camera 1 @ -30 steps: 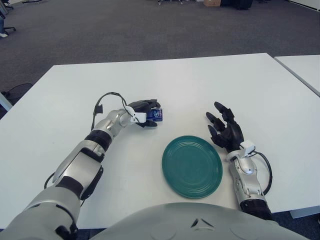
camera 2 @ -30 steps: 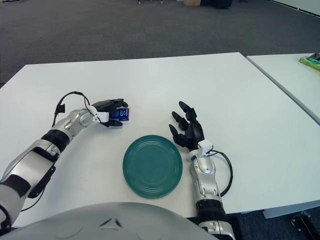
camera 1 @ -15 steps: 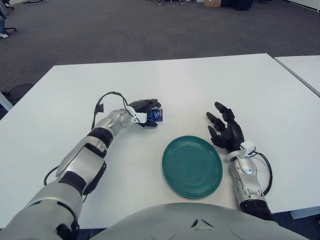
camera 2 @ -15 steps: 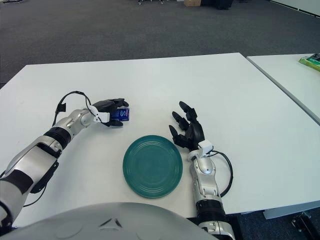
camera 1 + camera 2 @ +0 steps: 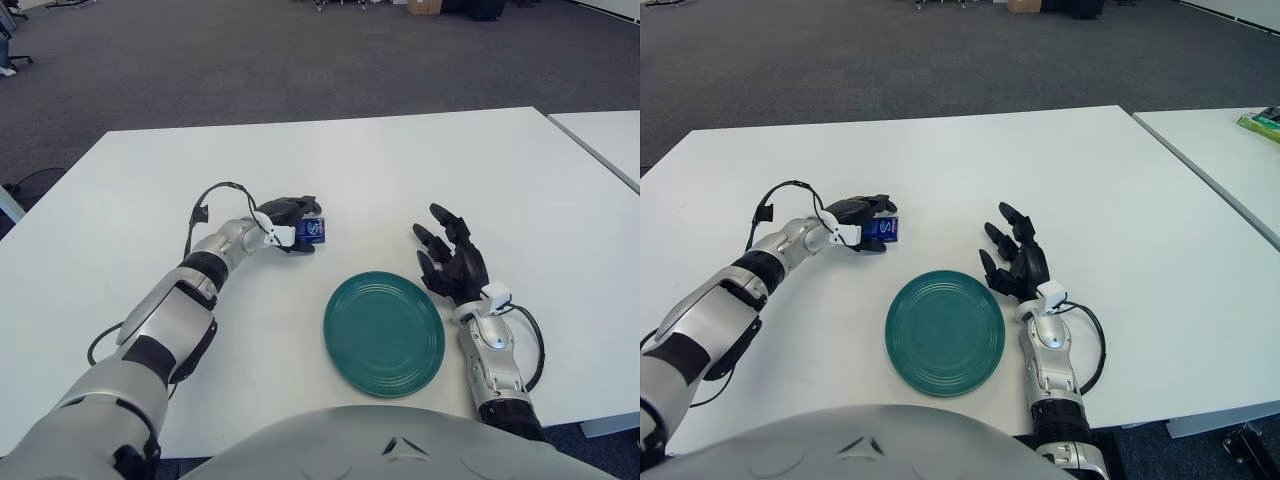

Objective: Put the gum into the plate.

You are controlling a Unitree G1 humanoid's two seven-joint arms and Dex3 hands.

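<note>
1. Surface (image 5: 400, 170): white, flat tabletop; a second white surface (image 5: 610, 140) stands just beside it on my right, with a green packet (image 5: 1260, 122) lying on that one.
2. Room: grey carpet floor (image 5: 250, 60) beyond the far edge, with chair bases and a box at the back.
3. Gum (image 5: 313, 230): small blue pack with white lettering, far-left of the plate and apart from it.
4. Plate (image 5: 384, 333): round, teal, ridged rings, lying flat near my body.
5. My left robot hand (image 5: 290, 222): black fingers curled about the gum, which still rests on the surface.
6. My right robot hand (image 5: 450, 262): just beside the plate's right rim, fingers spread upward, holding nothing.
</note>
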